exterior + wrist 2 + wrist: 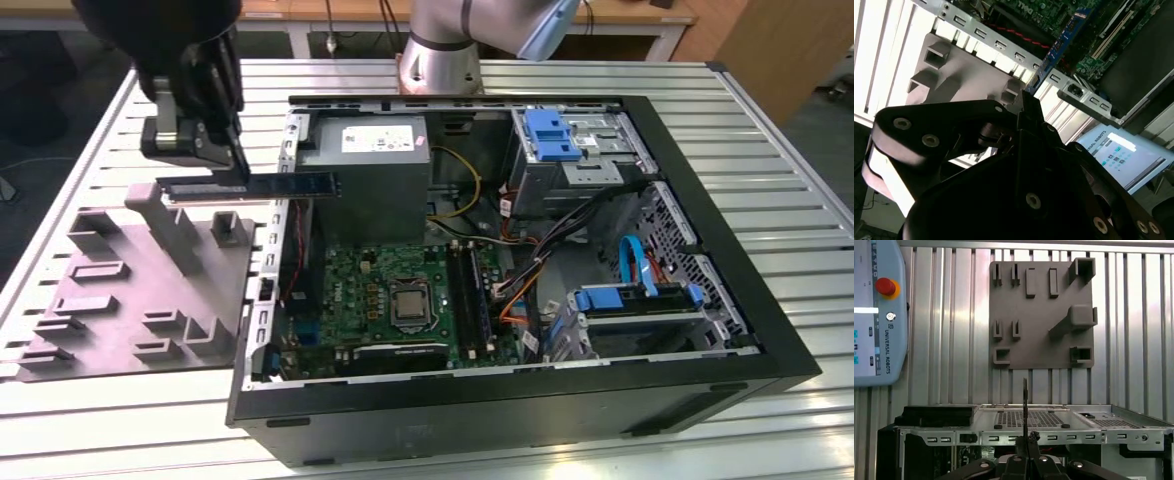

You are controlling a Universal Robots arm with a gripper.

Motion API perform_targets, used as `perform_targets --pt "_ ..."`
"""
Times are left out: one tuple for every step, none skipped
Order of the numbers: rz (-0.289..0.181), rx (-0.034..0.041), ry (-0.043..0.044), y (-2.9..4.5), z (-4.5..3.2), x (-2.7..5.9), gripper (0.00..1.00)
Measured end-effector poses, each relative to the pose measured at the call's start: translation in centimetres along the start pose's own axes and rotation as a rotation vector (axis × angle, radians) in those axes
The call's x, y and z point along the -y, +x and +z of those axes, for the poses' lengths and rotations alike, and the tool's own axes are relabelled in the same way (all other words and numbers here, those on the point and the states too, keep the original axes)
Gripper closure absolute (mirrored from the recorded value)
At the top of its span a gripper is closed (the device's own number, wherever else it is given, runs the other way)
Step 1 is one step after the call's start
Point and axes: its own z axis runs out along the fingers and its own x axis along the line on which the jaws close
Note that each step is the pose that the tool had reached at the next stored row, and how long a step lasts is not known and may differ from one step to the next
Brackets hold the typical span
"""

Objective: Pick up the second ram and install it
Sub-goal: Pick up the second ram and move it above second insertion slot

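In the exterior view my gripper (pixel 230 168) hangs over the case's left wall, shut on the second ram (pixel 302 184). The ram is a slim dark blue stick held level, and its free end reaches over the open computer case (pixel 534 400). The second wrist view shows the ram (pixel 1061 42) running from my fingers toward the green motherboard (pixel 1064 12). The first wrist view has the ram (pixel 1025 402) edge-on as a thin upright line rising from my gripper (pixel 1026 452). The long black memory slots (pixel 469 290) lie on the motherboard (pixel 387 290), lower and to the exterior view's right of the stick.
A grey fixture plate (pixel 134 290) with raised holders lies on the slatted table, left of the case. Inside the case are a grey power supply (pixel 360 160), blue drive brackets (pixel 554 135) and loose cables (pixel 527 265). A teach pendant (pixel 874 315) rests on the table.
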Motion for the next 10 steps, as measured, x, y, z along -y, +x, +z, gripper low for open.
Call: perform_targets --pt "0.000 -0.0001 -0.0001 0.00 -0.02 0.30 0.89" --pt "0.000 0.0000 0.0000 0.00 -0.02 0.62 0.89" --pt "0.000 -0.0001 -0.0001 -0.01 -0.03 0.95 0.89" --pt "0.000 -0.0001 -0.0001 -0.01 -0.05 1.29 0.89" --pt "0.000 0.0000 0.0000 -0.01 -0.05 1.64 0.89" --pt "0.000 0.0000 -0.0001 -0.01 -0.06 2.02 0.89" --pt "0.000 -0.0001 -0.0001 -0.01 -0.07 2.39 0.89" --pt "0.000 -0.0001 -0.0002 -0.02 -0.08 2.74 0.89" --pt "0.000 0.0000 -0.0002 -0.02 -0.10 3.11 0.89" --pt "0.000 0.0000 -0.0002 -0.02 -0.11 3.51 0.89"
